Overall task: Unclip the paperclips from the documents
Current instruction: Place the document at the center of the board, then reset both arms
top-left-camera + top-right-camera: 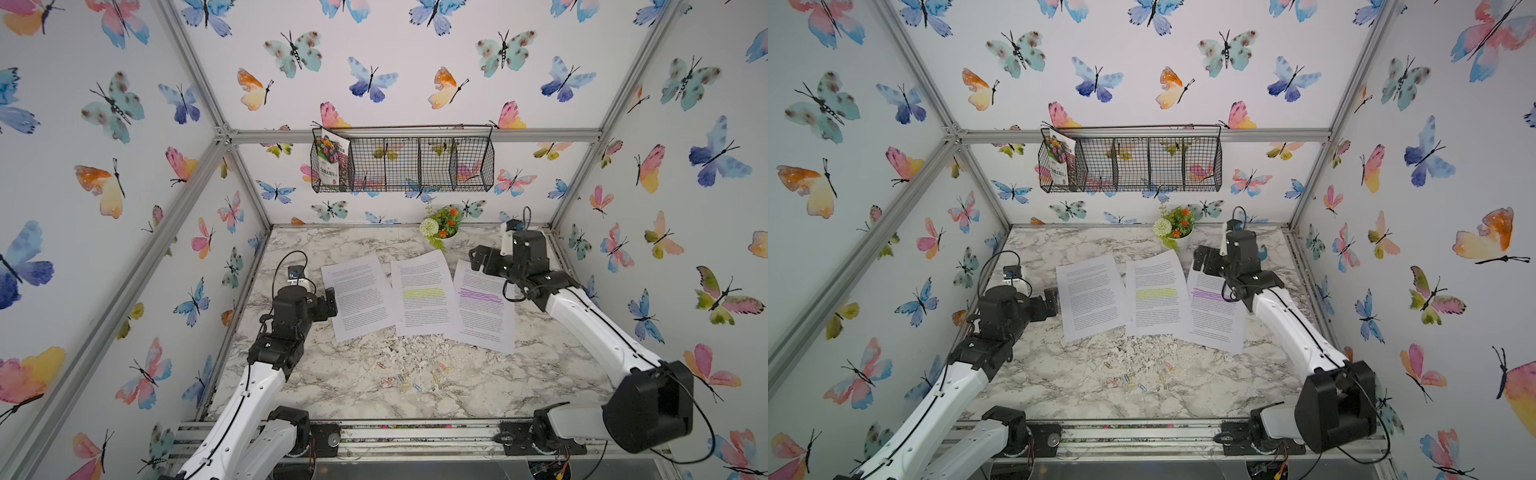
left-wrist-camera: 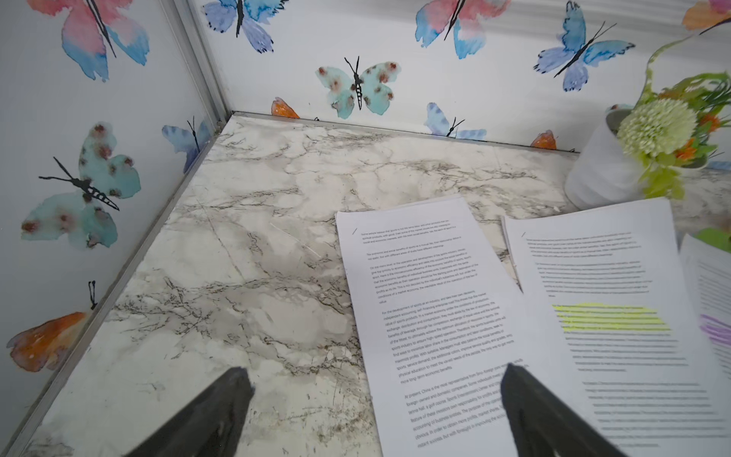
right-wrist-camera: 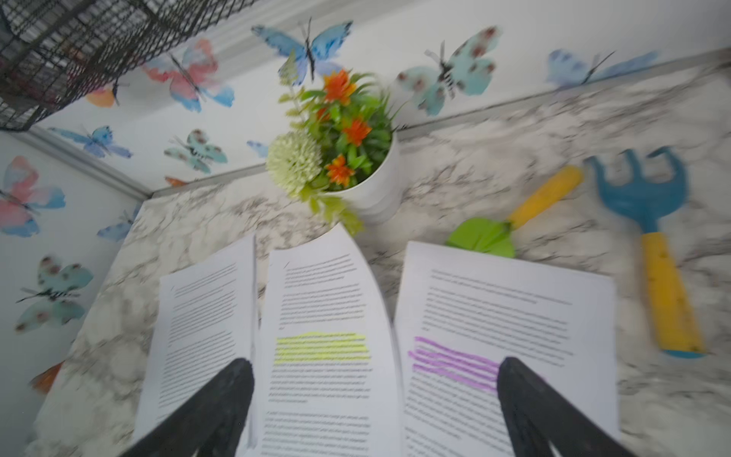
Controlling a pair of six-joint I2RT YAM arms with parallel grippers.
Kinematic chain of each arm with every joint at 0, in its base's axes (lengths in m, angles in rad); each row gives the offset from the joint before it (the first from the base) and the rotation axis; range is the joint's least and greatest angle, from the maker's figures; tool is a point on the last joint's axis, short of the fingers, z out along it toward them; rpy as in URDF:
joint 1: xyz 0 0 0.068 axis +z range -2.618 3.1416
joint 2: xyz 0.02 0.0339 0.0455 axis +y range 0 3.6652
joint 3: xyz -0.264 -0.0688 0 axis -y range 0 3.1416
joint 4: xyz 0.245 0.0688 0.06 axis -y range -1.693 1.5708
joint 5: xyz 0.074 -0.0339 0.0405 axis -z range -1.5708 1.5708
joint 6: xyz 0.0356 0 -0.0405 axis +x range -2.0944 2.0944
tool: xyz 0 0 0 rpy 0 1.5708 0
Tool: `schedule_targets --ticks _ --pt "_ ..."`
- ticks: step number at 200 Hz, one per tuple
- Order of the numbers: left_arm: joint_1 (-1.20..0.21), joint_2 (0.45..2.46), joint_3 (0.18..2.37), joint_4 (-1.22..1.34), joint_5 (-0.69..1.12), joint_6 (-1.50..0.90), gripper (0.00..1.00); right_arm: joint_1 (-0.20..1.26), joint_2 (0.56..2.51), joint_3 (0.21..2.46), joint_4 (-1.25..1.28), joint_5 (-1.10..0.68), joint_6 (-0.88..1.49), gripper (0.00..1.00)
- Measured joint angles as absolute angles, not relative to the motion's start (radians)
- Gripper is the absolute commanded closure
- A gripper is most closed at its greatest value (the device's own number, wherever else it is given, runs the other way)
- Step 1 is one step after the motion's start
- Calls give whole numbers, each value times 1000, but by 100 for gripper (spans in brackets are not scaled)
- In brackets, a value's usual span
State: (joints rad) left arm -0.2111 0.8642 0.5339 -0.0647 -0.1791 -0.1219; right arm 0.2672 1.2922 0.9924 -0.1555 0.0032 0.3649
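White docs (image 1: 424,291), long axes front-to-back, L gripper (image 2: 375,376), R gripper (image 3: 375,368) wide open, empty

Bright, even light, soft shadows, top views bowed at edges — right wrist view motion-blurred

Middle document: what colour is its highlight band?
Yellow. The highlight band on the middle document shows best in the left wrist view.

The paperclips (image 1: 401,379) are too small in both top views for shapes to be resolved. The right wrist view is blurred; print on the documents (image 3: 324,300) cannot be read. The trowel (image 3: 490,237) is partly covered by the purple-marked sheet (image 3: 506,316), itself cut off at the edge in the left wrist view.
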Motion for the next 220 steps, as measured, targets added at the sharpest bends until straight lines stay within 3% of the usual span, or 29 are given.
schedule_targets --ticks 37,88,136,167,220 --pt "-161 1053 260 388 -168 -48 1 213 1240 648 99 125 200 1" --pt "22 1405 135 1031 -50 -48 1 175 1495 490 464 207 111 1" --pt "-9 1428 169 1126 -2 -14 1 133 1605 459 758 224 41 2" --pt "-9 1423 189 1122 7 -1 1 103 1575 186 1169 212 39 2" --pt "-9 1423 191 1116 10 4 1 93 1585 253 1195 156 30 2"
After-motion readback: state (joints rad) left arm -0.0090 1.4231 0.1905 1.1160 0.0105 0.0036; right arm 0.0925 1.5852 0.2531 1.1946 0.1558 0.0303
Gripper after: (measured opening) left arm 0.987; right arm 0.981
